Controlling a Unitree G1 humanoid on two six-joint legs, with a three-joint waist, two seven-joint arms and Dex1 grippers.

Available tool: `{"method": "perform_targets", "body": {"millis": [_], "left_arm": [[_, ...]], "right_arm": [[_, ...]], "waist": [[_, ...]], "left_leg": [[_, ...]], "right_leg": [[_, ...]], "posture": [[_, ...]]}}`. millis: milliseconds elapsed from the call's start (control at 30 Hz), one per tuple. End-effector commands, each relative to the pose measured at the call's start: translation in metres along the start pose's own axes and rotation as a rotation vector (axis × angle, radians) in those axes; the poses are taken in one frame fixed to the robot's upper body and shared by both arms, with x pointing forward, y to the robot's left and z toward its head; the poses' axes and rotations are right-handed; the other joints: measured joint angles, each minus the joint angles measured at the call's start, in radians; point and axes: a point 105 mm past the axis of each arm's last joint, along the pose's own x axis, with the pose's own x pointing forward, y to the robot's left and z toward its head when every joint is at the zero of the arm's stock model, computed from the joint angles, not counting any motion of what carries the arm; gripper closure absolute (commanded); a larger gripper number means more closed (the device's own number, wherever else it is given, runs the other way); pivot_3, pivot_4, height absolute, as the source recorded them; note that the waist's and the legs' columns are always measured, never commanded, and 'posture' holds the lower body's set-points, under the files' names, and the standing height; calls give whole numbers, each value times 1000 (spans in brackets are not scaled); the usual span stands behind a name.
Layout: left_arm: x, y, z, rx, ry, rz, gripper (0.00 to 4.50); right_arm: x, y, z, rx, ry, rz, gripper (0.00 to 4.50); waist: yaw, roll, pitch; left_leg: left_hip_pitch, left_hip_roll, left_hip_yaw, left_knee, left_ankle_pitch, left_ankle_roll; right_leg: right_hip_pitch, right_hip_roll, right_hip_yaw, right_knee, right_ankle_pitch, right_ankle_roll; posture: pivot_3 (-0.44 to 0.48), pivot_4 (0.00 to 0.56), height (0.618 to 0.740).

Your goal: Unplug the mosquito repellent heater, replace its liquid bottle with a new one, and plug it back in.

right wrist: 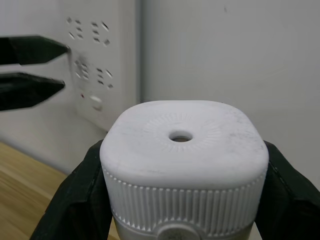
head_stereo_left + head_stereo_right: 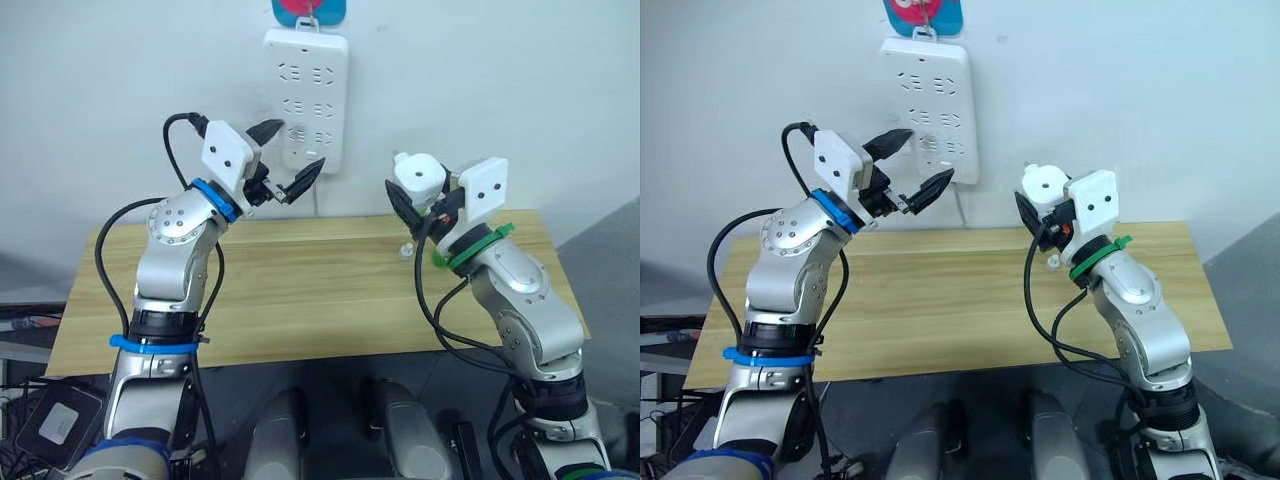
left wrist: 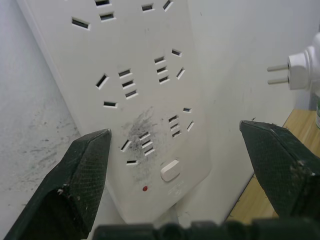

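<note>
Two prongs [image 3: 277,73] visible; heater [image 3: 306,65] body cut off.

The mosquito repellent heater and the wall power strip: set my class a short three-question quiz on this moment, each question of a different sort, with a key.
1. True or false: the mosquito repellent heater is plugged into the power strip.
2. Which gripper holds the heater?
A. left gripper
B. right gripper
C. neither
3. Fill in: the left gripper's jaws stand ____ in front of the power strip.

Key
1. False: it is held clear of the strip, with its two prongs bare in the left wrist view.
2. B: the right gripper's jaws clamp both sides of the heater.
3. Open: nothing is between them.
</note>
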Motion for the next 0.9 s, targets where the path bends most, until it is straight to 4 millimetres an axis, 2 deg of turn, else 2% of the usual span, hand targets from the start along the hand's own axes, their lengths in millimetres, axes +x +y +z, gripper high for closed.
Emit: {"method": "perform_targets", "body": {"millis": [33,167,400,767,900], "left_arm": [[2,14,18,66,-68,24,0],[-1,16,26,53,-111,19,0],[-6,23,27,56,-106,30,0],[15,22,0,-26,-48,-42,0],[19,14,-5,-56,-45,-98,0]], "right_arm": [[-3,3,23,-25,-95,22,1437],[-5,9,21,-52,-80,50,1437],[-3,12,25,-18,-89,55,1437],[4,20,31,8,-105,96,1437],[3,21,31,11,-99,96,1437]], "waist": [[5,0,0],[9,0,0],[1,0,0],[-5,0,0],[-10,0,0]], "left_leg": [[0,0,0,1,0,0],[0,0,0,2,0,1],[0,0,1,0,0,1],[0,0,1,0,0,1],[0,0,1,0,0,1]], "right_leg": [[0,0,0,0,0,0],[0,0,0,0,1,1],[-1,0,1,-2,1,1],[0,0,0,-1,1,1],[-1,0,0,-2,1,1]], "posture": [[-221,284,740],[-240,283,740],[-245,286,740],[-243,289,740],[-259,291,740]]}}
